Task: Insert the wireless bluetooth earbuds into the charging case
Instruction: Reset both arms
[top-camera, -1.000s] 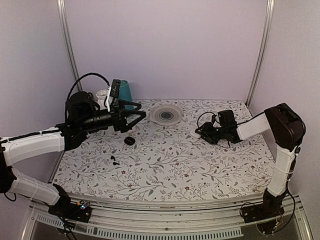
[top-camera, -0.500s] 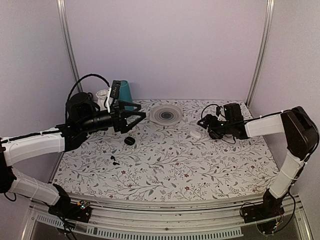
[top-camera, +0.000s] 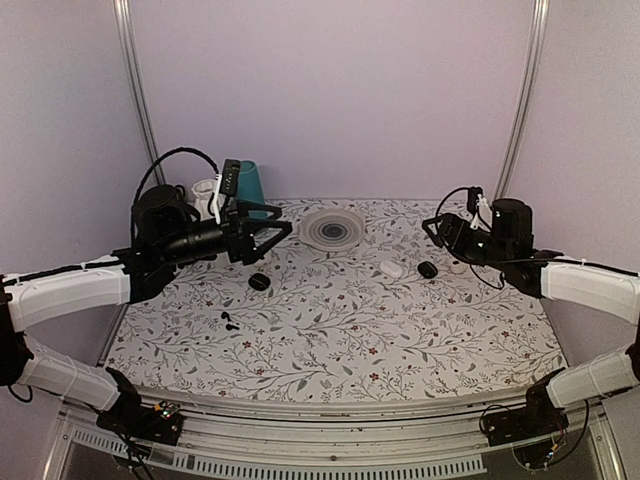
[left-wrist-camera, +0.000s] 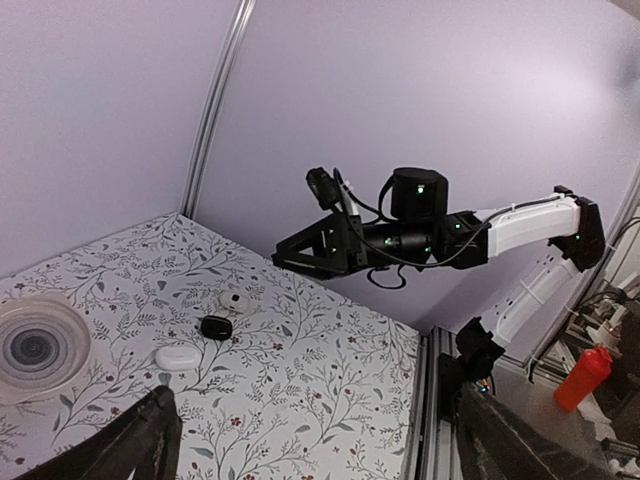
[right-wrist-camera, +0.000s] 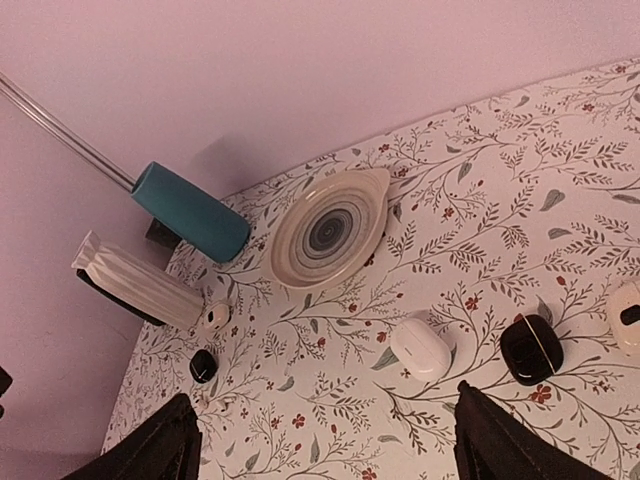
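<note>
Left tool (top-camera: 275, 238) hung released and empty above the surface (top-camera: 330, 340), jaws wide. Right tool (top-camera: 436, 228) stood spread too, with nothing between its fingers.

Below the left tool, and nearer its arm's base, a black bud (top-camera: 228, 320) lay loose on the surface. It was apart from a black case (top-camera: 259, 282) that sat almost under the tool. The bud showed too small to tell whether one or a pair lay there.

Just below the right tool's tips three more cases sat in a row. A white case (top-camera: 391, 269) lay farthest out, a dark case (top-camera: 428, 269) beside it, and a pale case (left-wrist-camera: 235, 299) closest to the wrist.

The bud looked likely to be very light, hard and glossy, so prone to slip or flick away under a pinch. The best hold, I judged, was across the rounded head with the stem left free. Closing slowly and squarely should keep it from skidding along the surface.
</note>
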